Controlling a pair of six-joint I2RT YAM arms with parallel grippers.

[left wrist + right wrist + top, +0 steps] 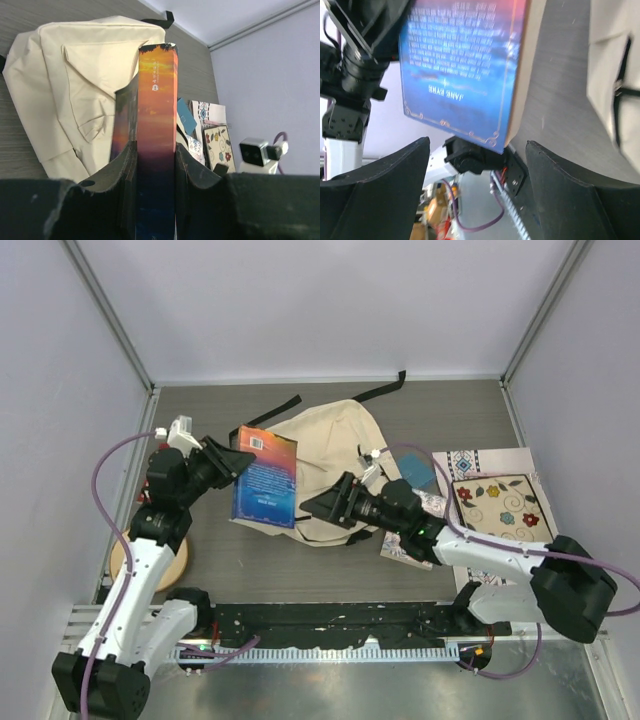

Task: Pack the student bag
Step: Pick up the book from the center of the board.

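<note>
Left gripper (240, 460) clamps a book (265, 478) just left of the bag (345, 450). In its wrist view both fingers (124, 167) press the sides of the orange-to-blue spine (156, 100), which stands upright between them. A round wooden disc (172, 565) lies under that arm, well left of the bag and nearer the bases. From above, the book's blue cover overlaps the bag's left edge; whether they touch I cannot tell. The cream bag lies flat mid-table, black straps (380, 388) trailing toward the far wall. Right gripper (315, 505), at the bag's near edge, gapes wide and holds nothing, pointing at the book. Right of the bag lie a blue booklet (418, 475) and a floral board (497, 505). The table (250, 570) is grey wood-grain. Pale walls (320, 300) close three sides, with metal posts (110, 315) in the far corners.
</note>
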